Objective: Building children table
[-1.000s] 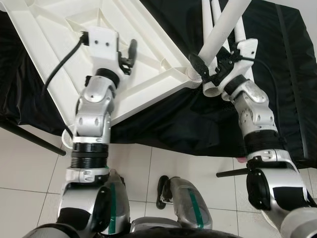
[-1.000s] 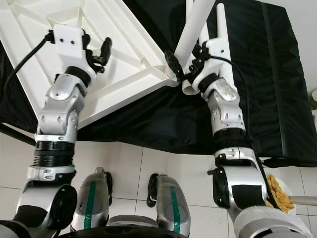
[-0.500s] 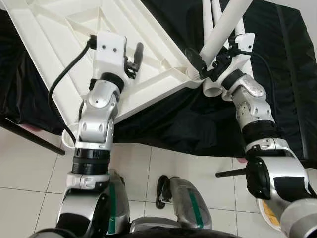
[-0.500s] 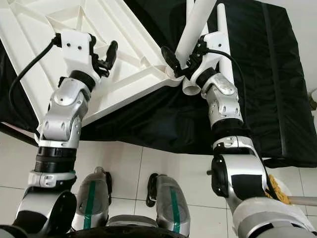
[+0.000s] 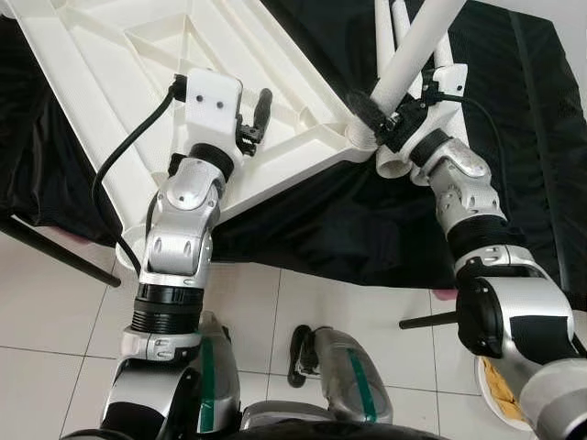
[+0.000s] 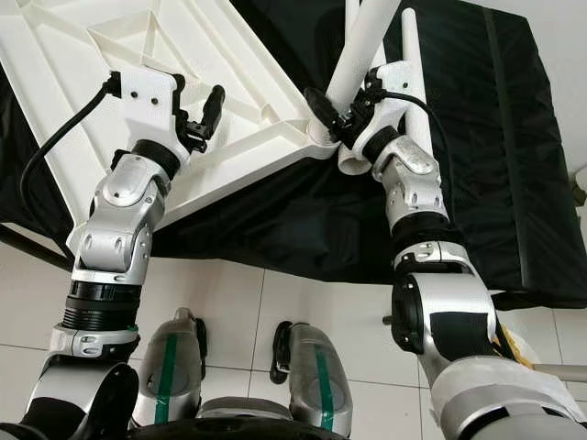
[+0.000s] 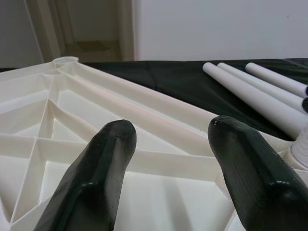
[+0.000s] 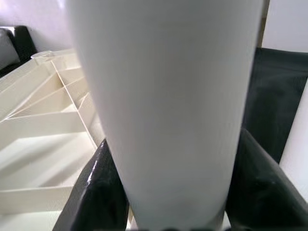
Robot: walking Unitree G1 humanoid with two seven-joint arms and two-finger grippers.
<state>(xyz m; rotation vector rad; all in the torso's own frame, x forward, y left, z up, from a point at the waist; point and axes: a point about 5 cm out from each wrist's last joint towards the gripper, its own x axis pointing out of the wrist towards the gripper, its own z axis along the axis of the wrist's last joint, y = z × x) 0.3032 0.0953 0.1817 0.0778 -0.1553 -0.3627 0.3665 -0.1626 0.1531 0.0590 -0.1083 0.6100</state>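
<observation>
**Leg at corner socket, right pincer holding it**

Black cloth [image 5: 321,220] covers the bench, white floor tiles [image 5: 55,302] below. White tabletop [image 5: 110,101] lies upside down on the cloth, ribbed underside up, 1 corner pointing toward the right arm.

Right pincer [image 5: 383,117] pinches a white tube leg [image 5: 417,50] near its lower end; the right wrist view shows both black fingers [image 8: 96,192] pressed against the tube. Leg stands tilted, its foot at the tabletop's corner socket [image 5: 359,137]. Cannot tell how far it is seated.

Left pincer [image 7: 171,159] hovers over the underside ribs, fingers [image 7: 103,168] spread, nothing between them.

More loose white legs [image 7: 255,96] lie side by side on the cloth beyond the corner.
</observation>
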